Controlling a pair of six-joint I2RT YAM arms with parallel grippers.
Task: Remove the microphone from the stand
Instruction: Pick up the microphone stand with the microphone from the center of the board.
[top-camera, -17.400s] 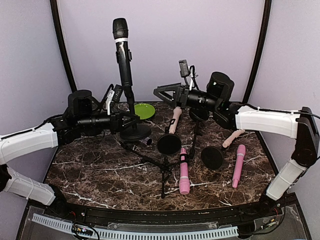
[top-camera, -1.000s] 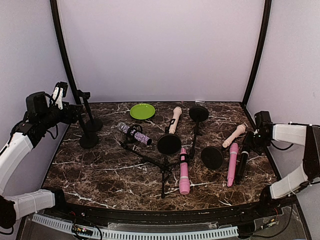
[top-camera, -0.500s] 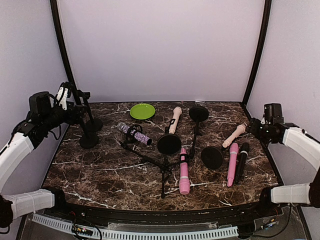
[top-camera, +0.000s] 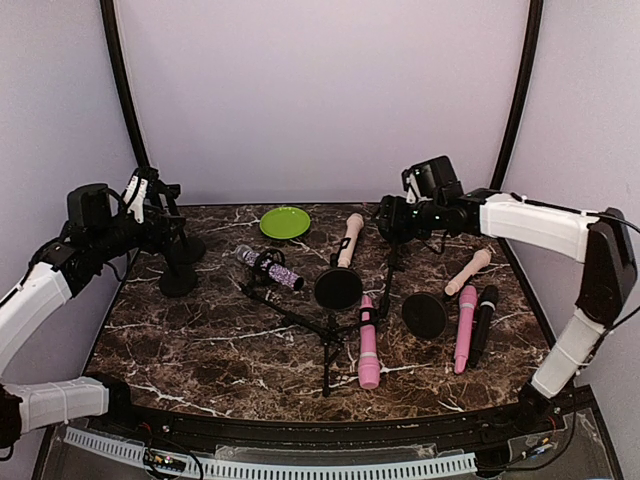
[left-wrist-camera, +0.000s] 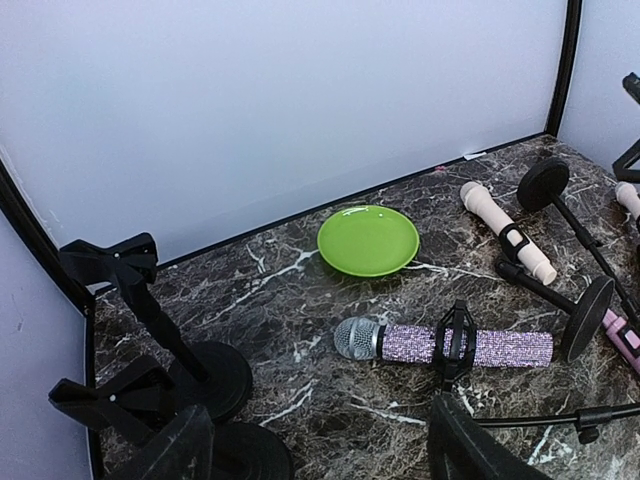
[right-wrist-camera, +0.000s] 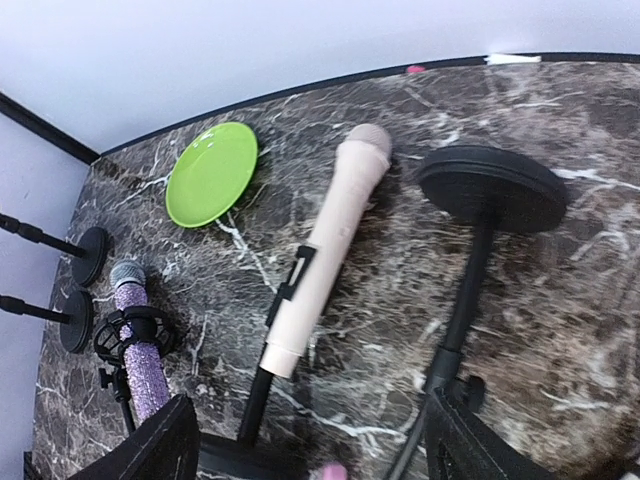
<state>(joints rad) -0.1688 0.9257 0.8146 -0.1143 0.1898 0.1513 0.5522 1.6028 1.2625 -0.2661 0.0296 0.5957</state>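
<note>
A black microphone (top-camera: 482, 325) lies flat at the right, beside a pink one (top-camera: 465, 328) and apart from any stand. Two empty black stands (top-camera: 178, 262) rise at the far left, shown close in the left wrist view (left-wrist-camera: 150, 320). My left gripper (top-camera: 152, 230) hovers next to them, open (left-wrist-camera: 325, 455) with nothing between its fingers. A purple glitter microphone (left-wrist-camera: 450, 345) sits in a clip on a toppled stand. My right gripper (top-camera: 392, 222) hangs open (right-wrist-camera: 310, 450) above a beige microphone (right-wrist-camera: 325, 245) clipped to a lying stand.
A green plate (top-camera: 284, 222) sits at the back. A pink microphone (top-camera: 368, 340), round stand bases (top-camera: 338, 288) (top-camera: 425, 315) (right-wrist-camera: 490, 188) and thin stand legs (top-camera: 300, 322) crowd the middle; another beige microphone lies at the right. Purple walls close the back and sides.
My right arm has swung from the right edge to the back middle, over the clipped beige microphone, its jaws wider. The left gripper shifted slightly beside the empty stands.
</note>
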